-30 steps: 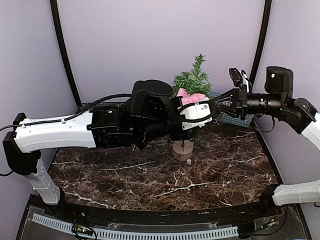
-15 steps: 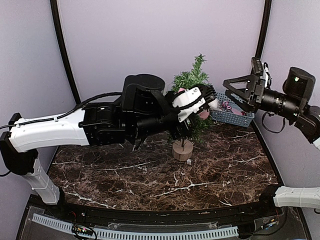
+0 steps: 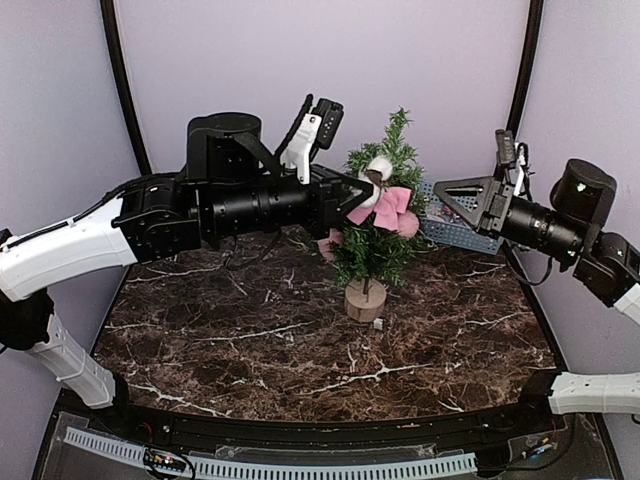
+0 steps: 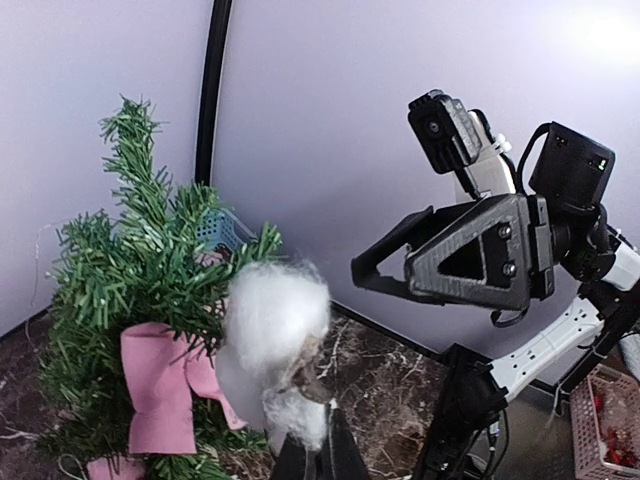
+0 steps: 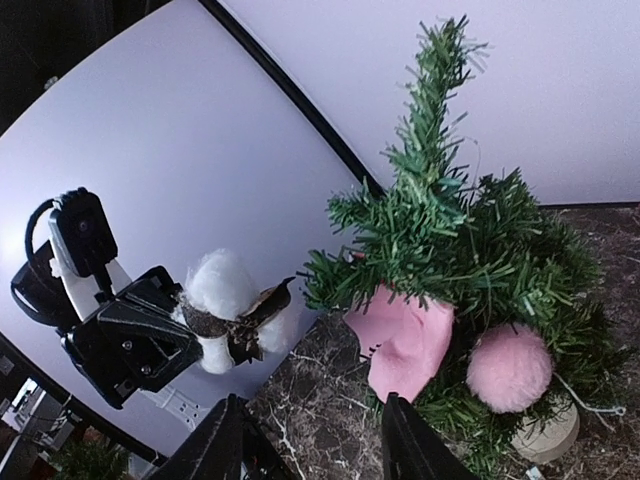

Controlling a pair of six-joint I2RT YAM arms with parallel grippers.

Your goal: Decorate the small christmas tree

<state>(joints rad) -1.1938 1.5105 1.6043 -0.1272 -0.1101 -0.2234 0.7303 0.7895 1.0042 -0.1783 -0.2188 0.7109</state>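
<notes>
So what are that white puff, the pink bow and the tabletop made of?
White puff: looks like raw cotton, matte and wispy, with a dry brown husk beneath.
Pink bow: probably felt or similar soft fabric, flat, no shine.
Tabletop: dark brown marble look with white veins, slightly glossy; whether real stone or a printed surface, I can't tell.

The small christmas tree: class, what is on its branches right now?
A pink bow and a pink pompom hang on the small christmas tree. Its far side is hidden.
</notes>
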